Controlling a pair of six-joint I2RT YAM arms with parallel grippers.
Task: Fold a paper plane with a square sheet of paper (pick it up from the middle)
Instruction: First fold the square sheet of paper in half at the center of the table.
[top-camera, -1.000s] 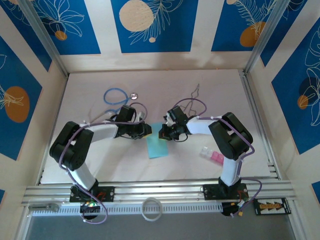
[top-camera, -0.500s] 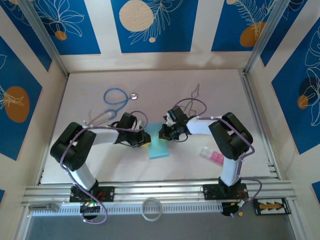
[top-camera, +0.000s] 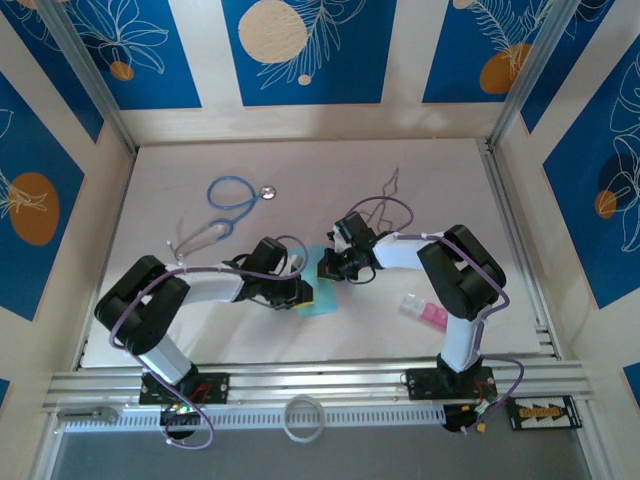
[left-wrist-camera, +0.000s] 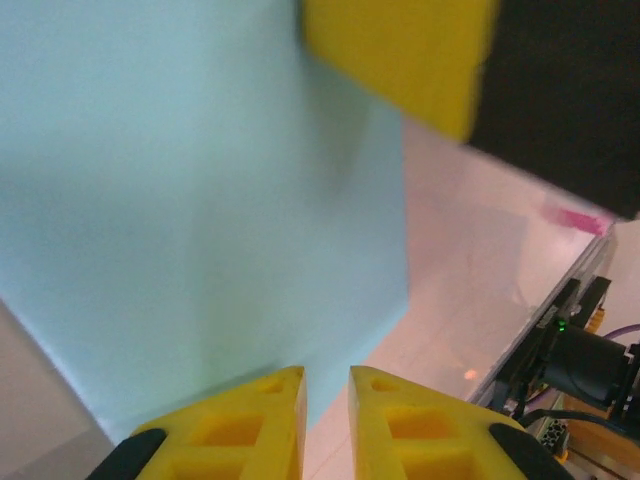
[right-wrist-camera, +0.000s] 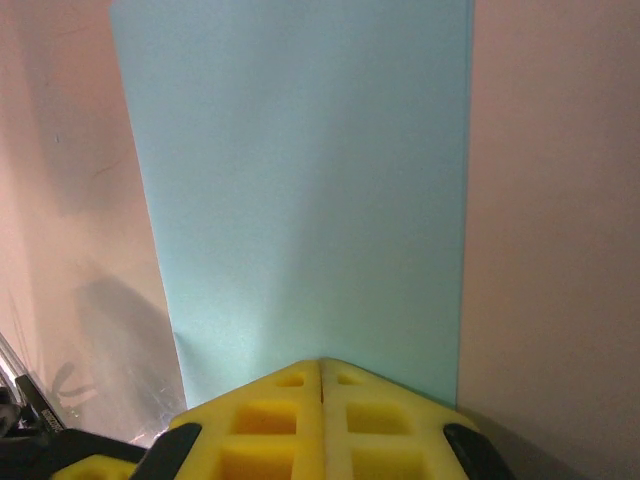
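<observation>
Square sheet of paper lies at mid-table between the two arms, well apart from the stethoscope and the pink and clear blocks. Right gripper: fingers clenched together on the sheet's near edge, sheet running forward from them. Left gripper: narrow gap between fingers at the sheet's edge; grasp cannot be determined.
</observation>
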